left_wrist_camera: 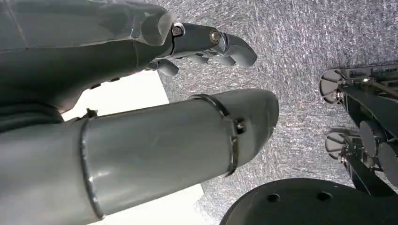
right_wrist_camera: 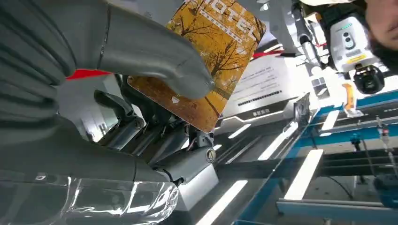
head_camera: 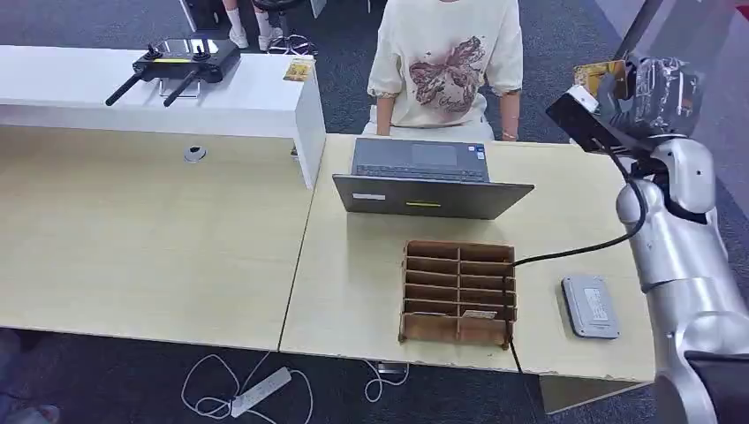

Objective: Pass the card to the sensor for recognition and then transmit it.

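The yellow card [right_wrist_camera: 211, 61] reads "HOTEL" near one edge.

We see the laptop [head_camera: 432, 181] behind the slotted rack [head_camera: 458, 291] | sensor pad [head_camera: 590, 306] right of rack | person [head_camera: 446, 62] behind laptop | controller [head_camera: 181, 62] on the far-left counter [head_camera: 132, 93].

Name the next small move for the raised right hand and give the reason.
Probably extend the right hand toward the person: it holds the card high beyond the table's far edge, well away from the grey sensor, so handover looks nearest.
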Available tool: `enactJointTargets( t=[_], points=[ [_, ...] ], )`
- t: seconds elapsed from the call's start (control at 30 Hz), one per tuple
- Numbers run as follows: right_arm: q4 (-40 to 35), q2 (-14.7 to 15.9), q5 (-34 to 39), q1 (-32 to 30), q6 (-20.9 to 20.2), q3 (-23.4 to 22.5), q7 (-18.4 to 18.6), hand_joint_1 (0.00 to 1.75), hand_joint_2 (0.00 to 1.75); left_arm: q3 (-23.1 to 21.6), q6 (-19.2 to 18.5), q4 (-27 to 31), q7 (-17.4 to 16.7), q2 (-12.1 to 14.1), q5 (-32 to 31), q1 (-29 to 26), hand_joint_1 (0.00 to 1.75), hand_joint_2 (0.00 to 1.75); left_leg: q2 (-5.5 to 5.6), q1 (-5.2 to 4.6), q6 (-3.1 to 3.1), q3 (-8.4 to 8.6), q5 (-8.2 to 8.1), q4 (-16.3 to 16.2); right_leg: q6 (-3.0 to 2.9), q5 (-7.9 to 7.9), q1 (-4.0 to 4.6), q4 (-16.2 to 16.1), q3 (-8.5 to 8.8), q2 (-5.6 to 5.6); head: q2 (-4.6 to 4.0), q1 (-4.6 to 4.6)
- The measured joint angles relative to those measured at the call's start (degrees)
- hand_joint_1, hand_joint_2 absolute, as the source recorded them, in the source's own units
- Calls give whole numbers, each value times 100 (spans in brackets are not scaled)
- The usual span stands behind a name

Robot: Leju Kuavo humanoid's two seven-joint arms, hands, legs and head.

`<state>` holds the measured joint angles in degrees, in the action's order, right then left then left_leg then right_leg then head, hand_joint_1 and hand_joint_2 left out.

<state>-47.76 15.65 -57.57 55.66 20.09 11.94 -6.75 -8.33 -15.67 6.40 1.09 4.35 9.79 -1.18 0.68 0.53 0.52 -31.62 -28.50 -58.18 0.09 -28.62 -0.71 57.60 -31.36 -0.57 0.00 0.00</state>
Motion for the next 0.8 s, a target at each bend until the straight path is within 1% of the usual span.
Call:
enactJointTargets(
  t=[0.2, 0.4, 0.63, 0.8],
  points=[
    [101, -186, -271, 173, 63, 236, 42, 175, 175, -61, -33, 0, 0, 2, 0, 1, 0, 0, 0, 0, 0, 0, 0, 0, 0, 0, 0, 0, -1, 0, 0, 0],
    [249, -367, -738, 352, 81, 498, 116, 175, 175, -76, -74, 0, -2, 24, 0, 4, 0, 0, -2, 0, 0, 1, 0, 0, 0, 0, 0, 0, 0, 3, 0, -2],
    [607, -642, -957, 610, 44, 786, 90, 175, 175, -94, -103, 0, -7, 59, 2, 3, 0, 0, -1, 2, 1, 1, 1, 0, 0, 0, 1, 2, -1, 2, 0, -2],
    [811, -743, -1018, 728, 24, 905, 74, 175, 175, -100, -109, 0, -11, 68, 9, 2, 0, 0, -1, 2, 2, 1, 1, 0, 0, 0, 1, 2, -1, 2, 0, 0]
  ],
)
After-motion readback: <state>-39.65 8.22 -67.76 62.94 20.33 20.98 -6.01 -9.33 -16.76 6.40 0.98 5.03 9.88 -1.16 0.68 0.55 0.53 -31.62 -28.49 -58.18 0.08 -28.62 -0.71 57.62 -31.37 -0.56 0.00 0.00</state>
